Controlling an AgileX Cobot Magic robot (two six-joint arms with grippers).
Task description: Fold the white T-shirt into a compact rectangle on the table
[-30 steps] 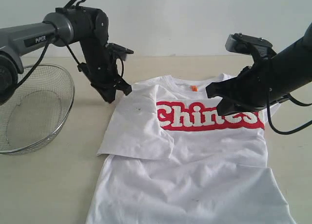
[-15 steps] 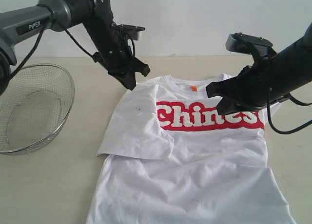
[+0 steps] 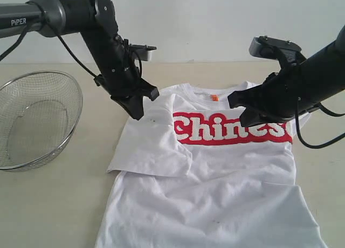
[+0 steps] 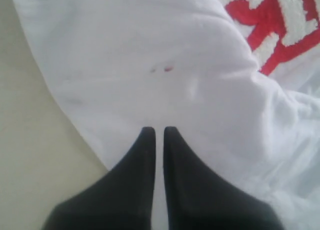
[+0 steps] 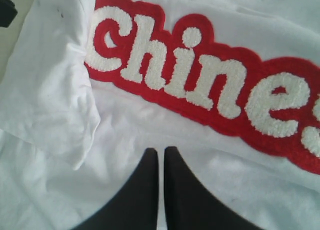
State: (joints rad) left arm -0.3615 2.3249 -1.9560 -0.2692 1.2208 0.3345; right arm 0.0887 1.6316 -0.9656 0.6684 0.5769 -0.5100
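white t-shirt (image 3: 215,172): lay chest-up on the table (image 3: 54,205), collar toward the far side, hem toward the near edge of the exterior view and cut off there.
fold: the shirt's side on the left of the exterior view was turned inward, sleeve and all, forming a flap (image 3: 153,140) that ended just beside the first letter.
lettering (image 3: 229,128): red and white, reading "chines"; its end was hidden behind the right arm.
neck tag (image 3: 214,97): small, orange, inside the collar.
left gripper (image 3: 136,114): jaws pressed together with nothing between them, tips pointing down at the outer edge of the flap near the shoulder; whether they touched the cloth could not be told.
right gripper (image 5: 159,151): jaws clenched and empty, held over the chest just beside the lettering.
basket (image 3: 38,124): round wire mesh, stood on the table at the left of the exterior view, apart from the shirt.
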